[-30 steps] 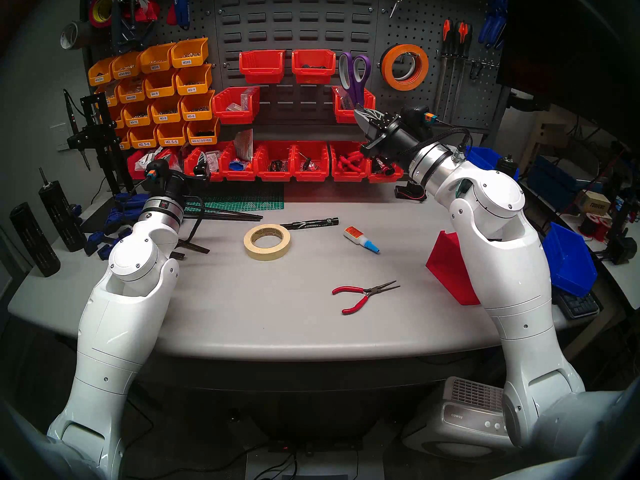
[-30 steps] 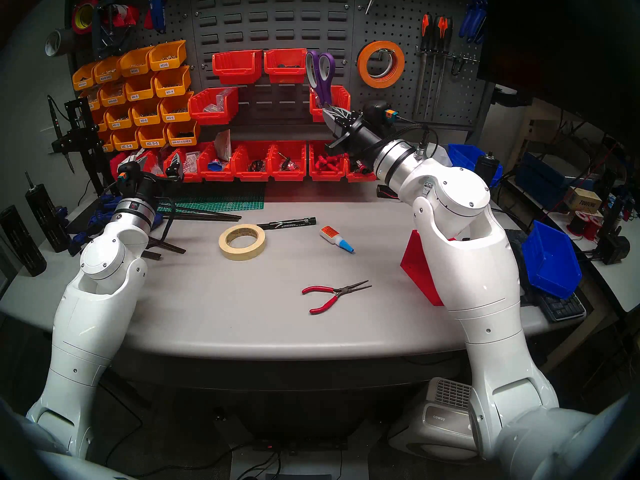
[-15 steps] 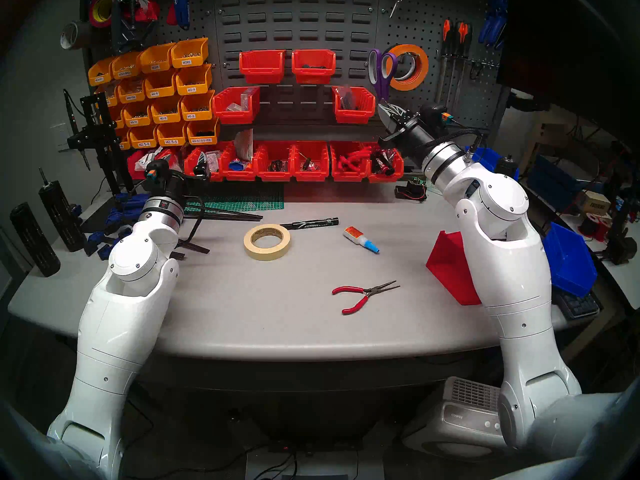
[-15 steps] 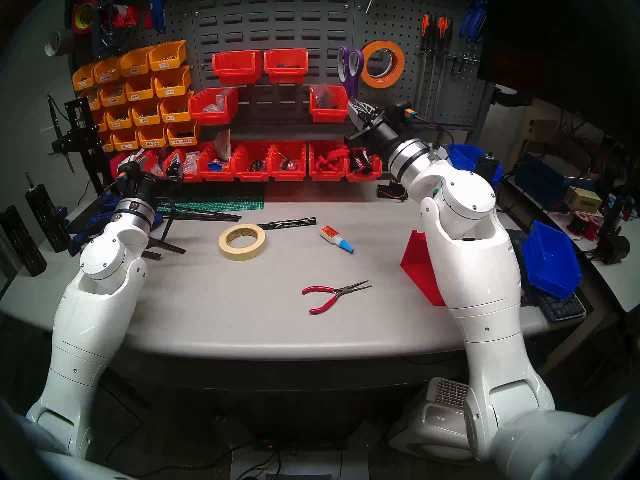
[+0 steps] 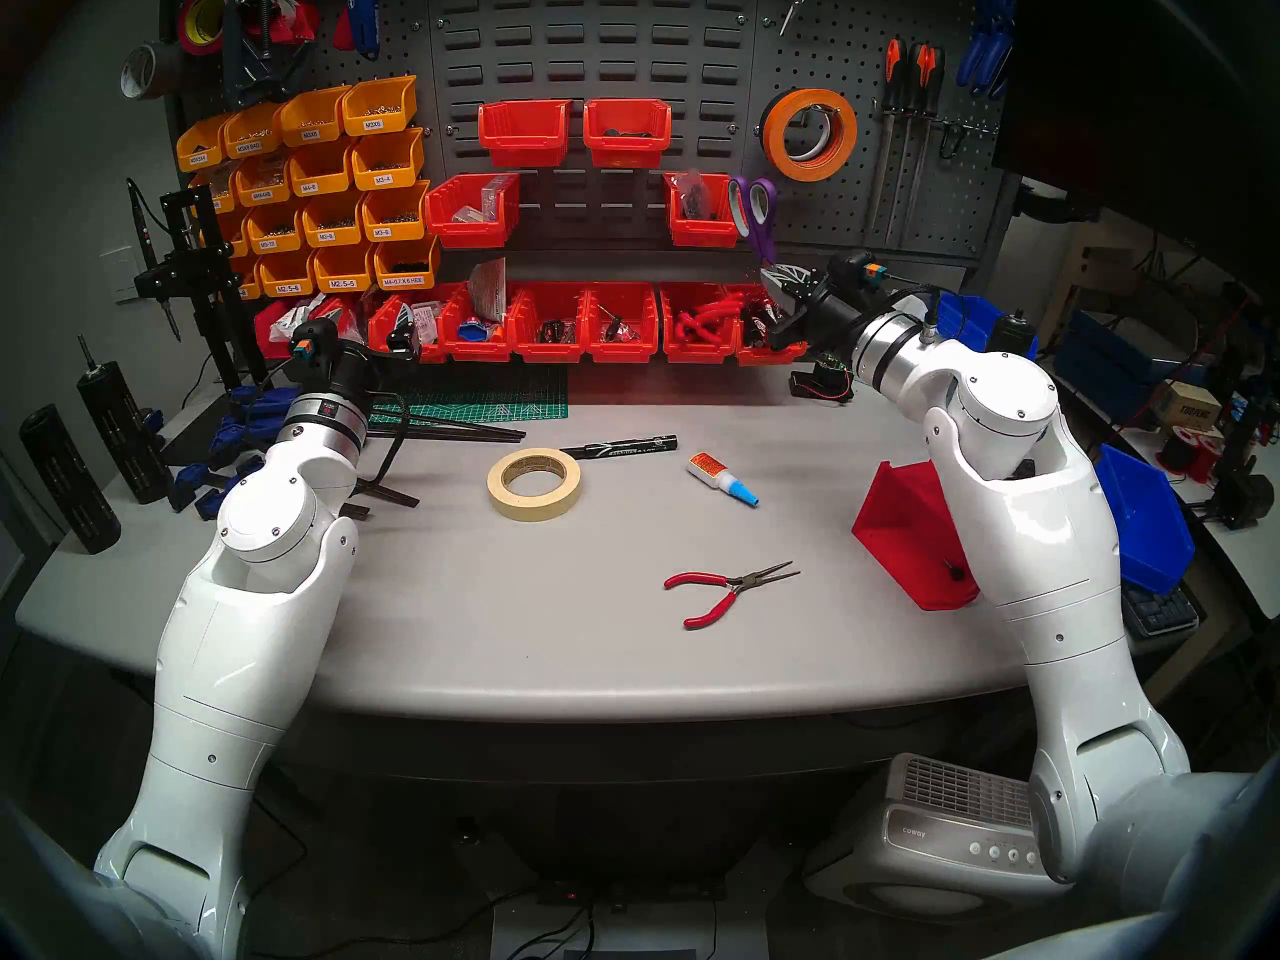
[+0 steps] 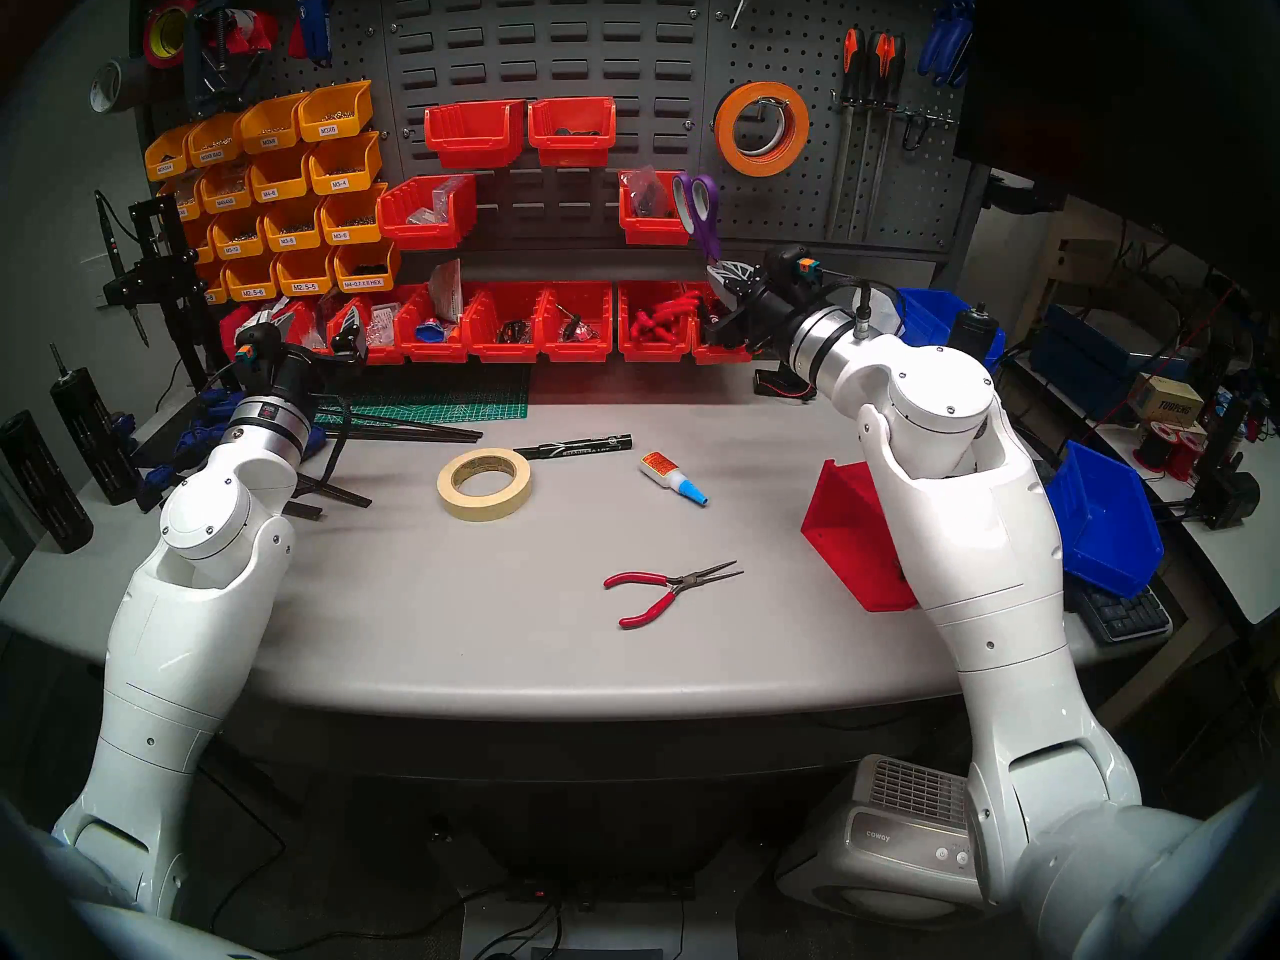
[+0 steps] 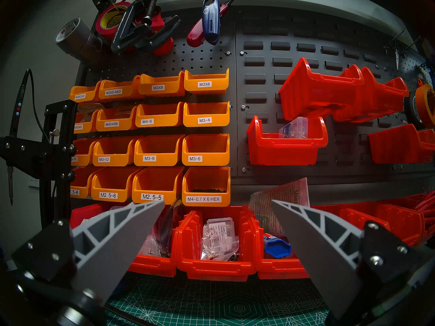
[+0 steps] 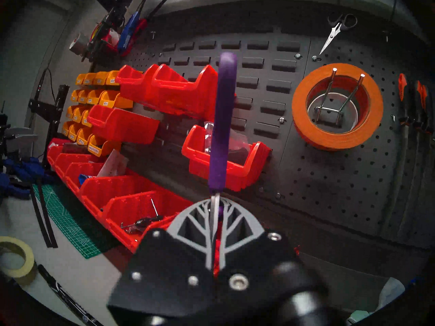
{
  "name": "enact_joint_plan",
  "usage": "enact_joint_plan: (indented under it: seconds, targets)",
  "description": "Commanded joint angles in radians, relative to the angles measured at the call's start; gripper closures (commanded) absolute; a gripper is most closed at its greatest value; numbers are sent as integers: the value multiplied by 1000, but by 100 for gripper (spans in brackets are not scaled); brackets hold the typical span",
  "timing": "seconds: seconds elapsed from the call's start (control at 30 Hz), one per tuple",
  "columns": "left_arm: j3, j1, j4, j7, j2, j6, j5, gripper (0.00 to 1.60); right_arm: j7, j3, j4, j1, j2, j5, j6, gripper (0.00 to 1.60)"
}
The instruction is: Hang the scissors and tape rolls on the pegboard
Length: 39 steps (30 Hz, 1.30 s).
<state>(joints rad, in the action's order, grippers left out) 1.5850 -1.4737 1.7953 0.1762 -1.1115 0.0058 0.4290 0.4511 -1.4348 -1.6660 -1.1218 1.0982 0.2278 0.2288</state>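
My right gripper (image 5: 776, 276) is shut on the silver blades of the purple-handled scissors (image 5: 753, 210), which stand handles up (image 8: 222, 120). They hover in front of the right-hand red wall bin (image 5: 706, 217), at the left edge of the pegboard (image 5: 831, 203). Above and to the right of them, the orange tape roll (image 5: 810, 134) hangs on a wire hook (image 8: 339, 95), with a black roll (image 7: 410, 106) behind it. The cream tape roll (image 5: 533, 484) lies flat mid-table. My left gripper (image 7: 217, 203) is open and empty, facing the lower red bins at the back left.
Red-handled pliers (image 5: 727, 584), a black marker (image 5: 620, 446) and a glue bottle (image 5: 720, 479) lie on the table. A tipped red bin (image 5: 907, 536) sits beside my right arm, blue bins (image 5: 1143, 522) beyond it. Small metal scissors (image 8: 336, 31) and screwdrivers (image 5: 911, 72) hang on the pegboard.
My right gripper carried the scissors rightward toward the orange roll, then down and slightly back left, to beside the right wall bin. The left arm has not moved.
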Motion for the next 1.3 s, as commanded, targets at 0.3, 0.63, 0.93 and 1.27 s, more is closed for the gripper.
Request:
enact_joint_plan:
  seconds: [0.3, 0.63, 0.93, 1.27]
  targets:
    - [13, 30, 29, 2, 2, -12, 2, 0, 38, -18, 25, 82, -25, -48, -98, 160]
    - [13, 30, 28, 2, 2, -12, 2, 0, 23, -21, 57, 119, -1, -71, -145, 160]
    - [13, 29, 28, 2, 2, -12, 2, 0, 27, -31, 87, 162, 3, -81, -169, 160]
    - [13, 29, 28, 2, 2, -12, 2, 0, 27, -48, 124, 204, 10, -85, -197, 160]
